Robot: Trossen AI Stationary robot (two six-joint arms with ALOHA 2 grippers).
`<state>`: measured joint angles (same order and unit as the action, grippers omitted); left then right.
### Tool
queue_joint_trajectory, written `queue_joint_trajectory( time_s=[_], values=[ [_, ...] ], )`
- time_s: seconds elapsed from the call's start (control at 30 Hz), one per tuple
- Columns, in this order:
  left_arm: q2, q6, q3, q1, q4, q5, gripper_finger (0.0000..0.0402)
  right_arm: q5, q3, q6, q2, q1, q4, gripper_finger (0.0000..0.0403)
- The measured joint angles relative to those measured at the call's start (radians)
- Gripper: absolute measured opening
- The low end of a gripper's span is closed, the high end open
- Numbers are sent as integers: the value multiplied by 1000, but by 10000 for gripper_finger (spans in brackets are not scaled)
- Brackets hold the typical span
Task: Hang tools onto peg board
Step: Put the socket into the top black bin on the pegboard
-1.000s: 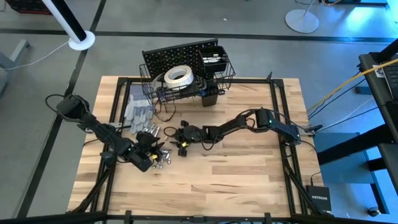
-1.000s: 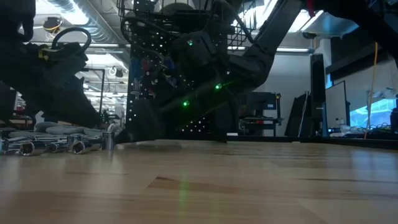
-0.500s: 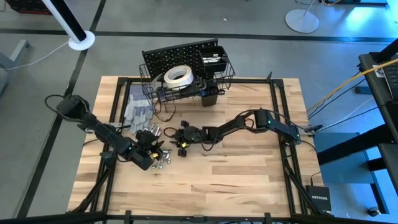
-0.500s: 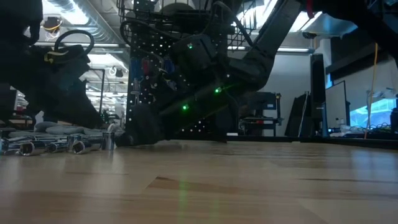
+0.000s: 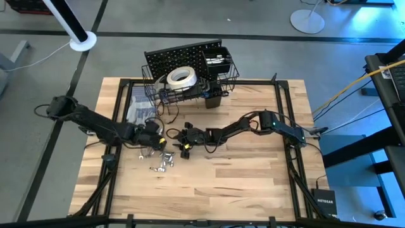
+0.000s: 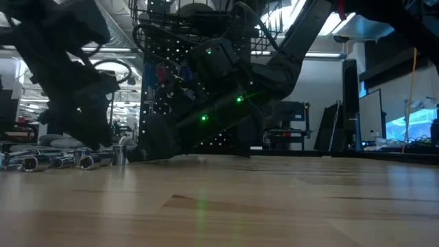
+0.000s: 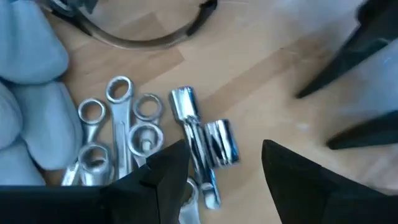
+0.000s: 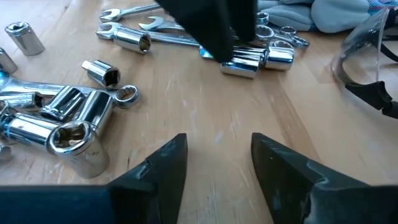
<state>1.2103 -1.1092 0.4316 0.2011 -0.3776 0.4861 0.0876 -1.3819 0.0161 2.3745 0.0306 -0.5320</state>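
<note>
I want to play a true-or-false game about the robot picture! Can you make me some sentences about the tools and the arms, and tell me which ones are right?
1. The white tape roll lies in the wire basket on the peg board. True.
2. The right gripper is squeezing a wrench. False: its fingers are open over bare wood and hold nothing.
3. Shiny wrenches and sockets lie on the wooden table. True.
4. The left gripper is up at the peg board. False: it is low over the tools on the table, open and empty.
5. Grey gloves hang on the peg board. False: they lie on the table.
</note>
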Motion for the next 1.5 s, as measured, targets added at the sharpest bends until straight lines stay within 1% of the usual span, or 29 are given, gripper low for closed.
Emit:
queue_joint_trajectory(
  time_s=[0.1, 0.23, 0.5, 0.6, 0.8, 1.1, 1.27, 1.37, 1.5],
  values=[
    [10, 30, 0, -46, 4, -32, 194, 10, 0, -16, 0, 0, 1, 184],
    [31, 66, 0, -70, 21, -95, 194, 25, 0, -21, 0, 0, 6, 184],
    [104, 71, 5, -70, 35, -72, 192, 32, 0, -21, -1, 0, 9, 184],
    [111, 88, 5, -70, 34, -60, 174, 33, 0, -21, -1, 0, 11, 184],
    [113, 130, 3, -70, 30, -41, 113, 33, 0, -22, -1, 0, 16, 184],
    [111, 200, 4, -68, 29, -39, 111, 33, 0, -24, -1, 0, 17, 184],
    [94, 236, 42, -39, 16, -43, 110, 33, 0, -33, -2, 0, 24, 184],
    [88, 280, 62, -18, 14, -62, 102, 33, 0, -66, -2, 2, 23, 184],
    [85, 336, 79, 4, 21, -75, 73, 33, 0, -77, -2, 2, 16, 184]
  ],
)
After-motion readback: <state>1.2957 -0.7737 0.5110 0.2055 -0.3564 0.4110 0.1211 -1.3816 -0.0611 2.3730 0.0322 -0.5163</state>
